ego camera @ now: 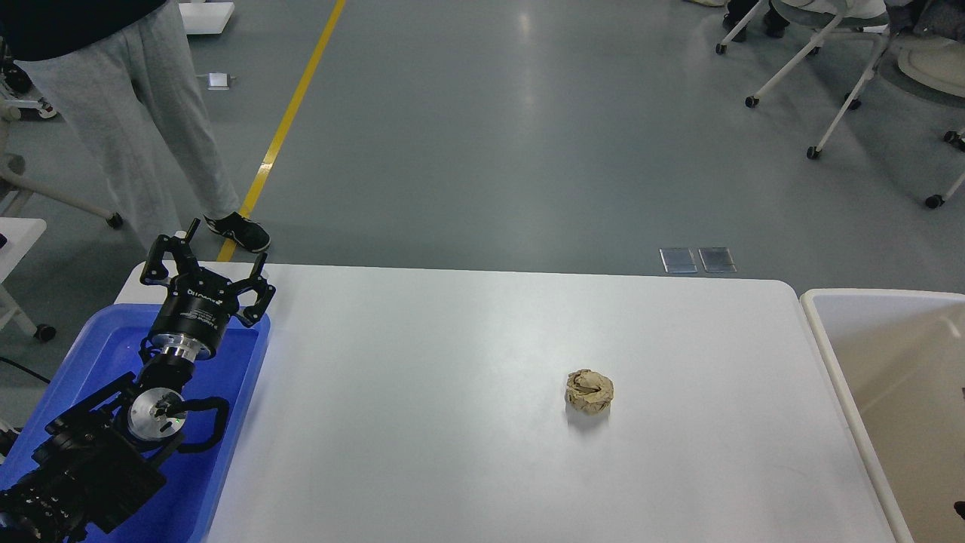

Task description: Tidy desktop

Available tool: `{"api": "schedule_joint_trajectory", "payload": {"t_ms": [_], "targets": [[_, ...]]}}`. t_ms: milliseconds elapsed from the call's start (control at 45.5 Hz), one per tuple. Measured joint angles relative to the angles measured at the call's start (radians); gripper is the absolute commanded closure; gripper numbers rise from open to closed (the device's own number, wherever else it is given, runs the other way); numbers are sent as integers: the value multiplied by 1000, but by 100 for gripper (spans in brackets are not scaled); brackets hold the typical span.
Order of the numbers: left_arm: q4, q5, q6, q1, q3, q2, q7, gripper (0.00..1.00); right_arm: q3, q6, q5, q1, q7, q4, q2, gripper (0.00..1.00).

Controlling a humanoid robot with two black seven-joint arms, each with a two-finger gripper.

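Observation:
The white desktop (422,377) holds one crumpled brown paper ball (589,391), right of its middle. My left gripper (215,256) is open and empty. It hangs over the far end of the blue tray (105,343) at the desktop's left edge, far from the ball. My right gripper is out of view; only a small dark bit shows at the bottom right corner (959,510).
A beige-white bin (822,332) stands against the desktop's right edge; the part of its inside that shows is bare. A person in grey trousers (151,113) stands on the floor behind the left corner. Wheeled chairs (822,75) stand at the far right.

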Motion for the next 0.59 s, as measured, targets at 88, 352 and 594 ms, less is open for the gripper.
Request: {"api": "schedule_joint_trajectory", "payload": {"t_ms": [88, 352, 594], "targets": [[0, 0, 0, 0, 0, 0, 0, 0, 6, -1, 1, 1, 0, 0, -2, 9], [0, 0, 0, 0, 0, 0, 0, 0, 67, -5, 2, 8, 0, 0, -9, 4], [0, 0, 0, 1, 0, 0, 0, 0, 214, -1, 2, 36, 7, 21, -52, 3]]}}
